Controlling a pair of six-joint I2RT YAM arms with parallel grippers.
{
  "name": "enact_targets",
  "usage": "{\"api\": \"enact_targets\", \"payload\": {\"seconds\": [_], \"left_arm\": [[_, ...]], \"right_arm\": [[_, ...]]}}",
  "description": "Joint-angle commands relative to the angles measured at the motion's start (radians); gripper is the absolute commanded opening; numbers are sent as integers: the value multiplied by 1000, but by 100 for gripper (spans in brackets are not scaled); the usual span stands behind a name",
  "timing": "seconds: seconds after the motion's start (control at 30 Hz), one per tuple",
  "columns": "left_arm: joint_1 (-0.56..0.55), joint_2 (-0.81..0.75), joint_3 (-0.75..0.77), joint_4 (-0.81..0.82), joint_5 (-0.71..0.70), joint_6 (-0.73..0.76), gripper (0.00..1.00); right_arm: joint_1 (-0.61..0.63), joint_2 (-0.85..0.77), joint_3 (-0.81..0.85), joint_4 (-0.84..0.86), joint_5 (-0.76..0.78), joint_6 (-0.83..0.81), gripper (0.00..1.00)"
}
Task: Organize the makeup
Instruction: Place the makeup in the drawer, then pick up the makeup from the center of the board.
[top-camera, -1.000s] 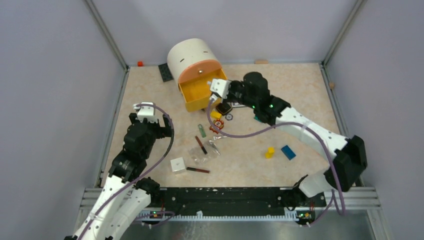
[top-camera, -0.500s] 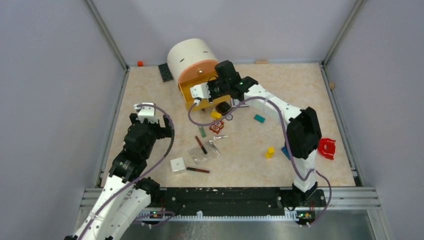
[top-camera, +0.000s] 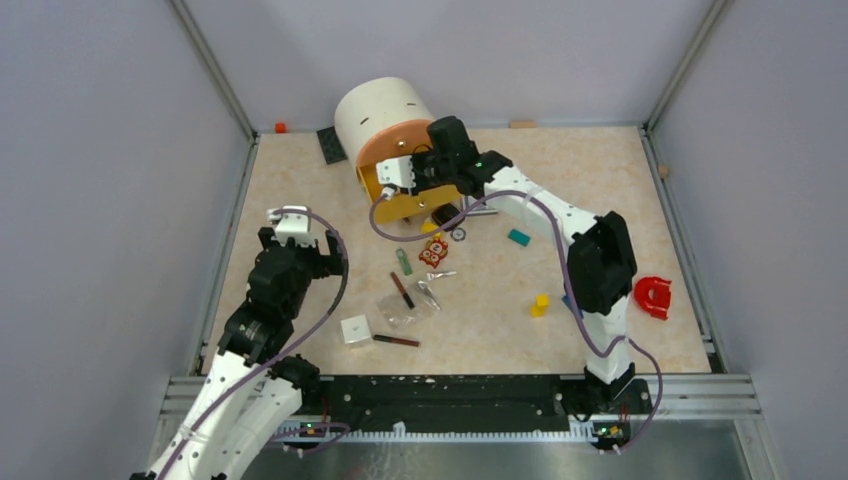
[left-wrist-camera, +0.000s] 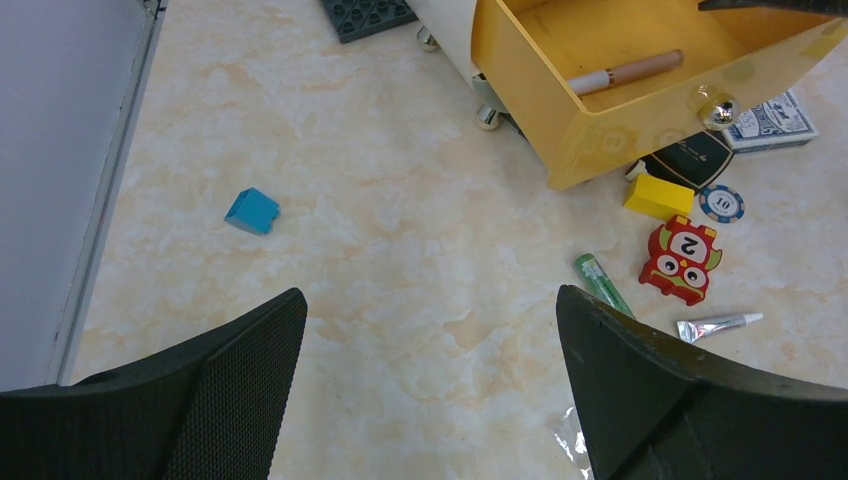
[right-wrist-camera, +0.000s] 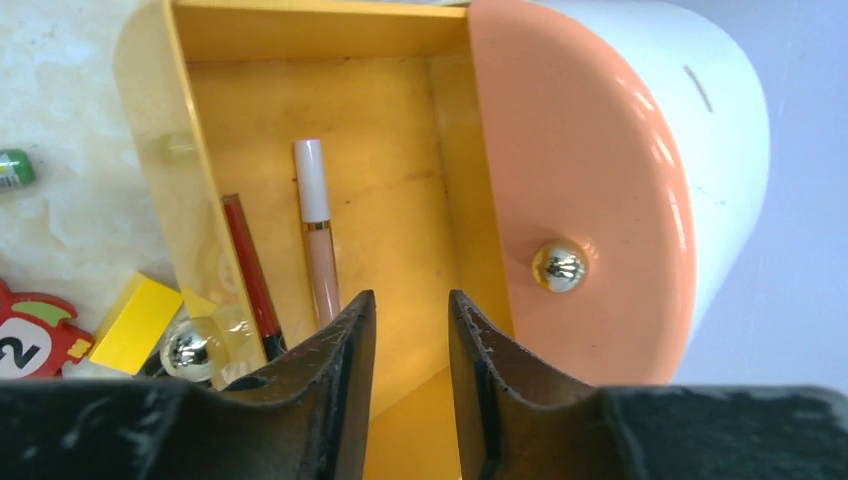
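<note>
My right gripper (right-wrist-camera: 411, 320) hangs over the open yellow drawer (right-wrist-camera: 400, 150), jaws slightly apart and open with nothing between them. Inside the drawer lie a white-capped beige tube (right-wrist-camera: 318, 235) and a dark-red pencil (right-wrist-camera: 250, 275). On the table sit a black compact (left-wrist-camera: 690, 160), a green pencil (left-wrist-camera: 603, 285), a silver tube (left-wrist-camera: 718, 325), another dark-red pencil (top-camera: 402, 290), a third pencil (top-camera: 396, 340) and the clear pouch (top-camera: 405, 305). My left gripper (left-wrist-camera: 430, 330) is wide open above bare table, to the left of these.
The white and orange drawer unit (top-camera: 375, 115) stands at the back. Near the drawer lie a yellow block (left-wrist-camera: 658, 196), a red owl toy (left-wrist-camera: 682, 258), a poker chip (left-wrist-camera: 721, 204) and cards (left-wrist-camera: 770, 120). A blue block (left-wrist-camera: 252, 211), a white cube (top-camera: 355, 329) and a red object (top-camera: 653, 296) also lie about.
The right arm has moved left and down, further over the drawer, and its jaws have parted a little. The left arm has not moved.
</note>
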Motion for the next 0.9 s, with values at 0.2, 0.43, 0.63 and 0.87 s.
{"api": "enact_targets", "payload": {"seconds": [0.2,0.43,0.63,0.87], "left_arm": [[6,-8,-5,51,-1,10,99],[10,7,-4,55,5,7,99],[16,40,-1,52,36,2,99],[34,45,-1,53,38,-1,99]], "right_arm": [[-7,-172,55,127,40,227,37],[7,-517,-437,466,269,1027,48],[115,-689,-765,430,430,1360,49],[250,-606,-895,303,501,1544,48]]}}
